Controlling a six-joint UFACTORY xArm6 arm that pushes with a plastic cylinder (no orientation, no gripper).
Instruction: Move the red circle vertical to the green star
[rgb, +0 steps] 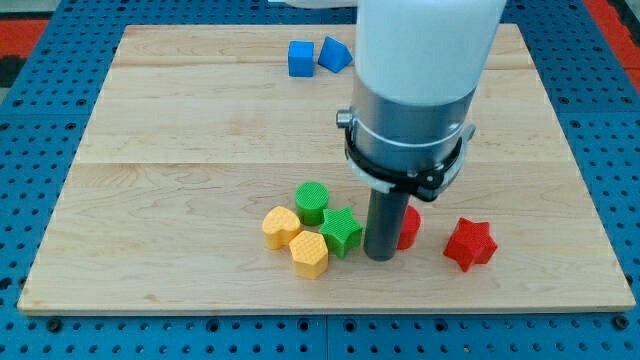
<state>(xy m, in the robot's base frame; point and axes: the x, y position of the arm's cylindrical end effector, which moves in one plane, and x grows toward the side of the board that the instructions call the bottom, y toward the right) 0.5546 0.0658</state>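
Pincer: none on this arm, so nothing is held; just a rod whose tip (381, 256) rests on the tabletop (180, 150) between the green star (341, 231) and the red circle (407, 228), touching or nearly touching both. The circle is half hidden behind the rod, at the view's right of the star. Pushing seems underway; next I judge the circle needs steering up or down into the star's column.

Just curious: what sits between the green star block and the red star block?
In the camera view, my tip and the partly hidden red circle lie between the green star and red star.
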